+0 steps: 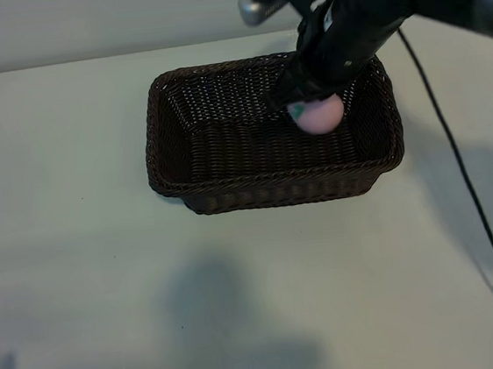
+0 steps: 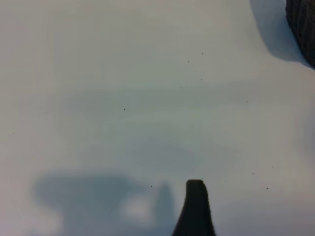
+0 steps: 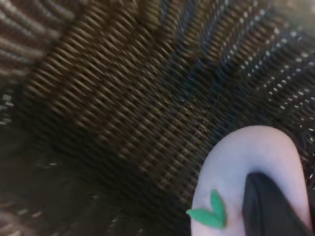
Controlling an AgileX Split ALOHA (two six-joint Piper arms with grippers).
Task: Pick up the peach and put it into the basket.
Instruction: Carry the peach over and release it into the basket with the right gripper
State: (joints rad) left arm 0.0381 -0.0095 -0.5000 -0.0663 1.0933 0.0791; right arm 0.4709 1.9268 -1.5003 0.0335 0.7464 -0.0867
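The dark-brown wicker basket stands at the middle of the table. My right gripper reaches down into its right end and is shut on the pale-pink peach, whose green leaf mark faces left. In the right wrist view the peach fills one corner, a black finger lies against it, and the basket weave is close behind. Whether the peach touches the basket floor cannot be told. One black finger of my left gripper hangs over bare table, open, holding nothing.
The pale table surrounds the basket on all sides. The right arm's black cable trails down the table's right side. A corner of the basket shows at the edge of the left wrist view.
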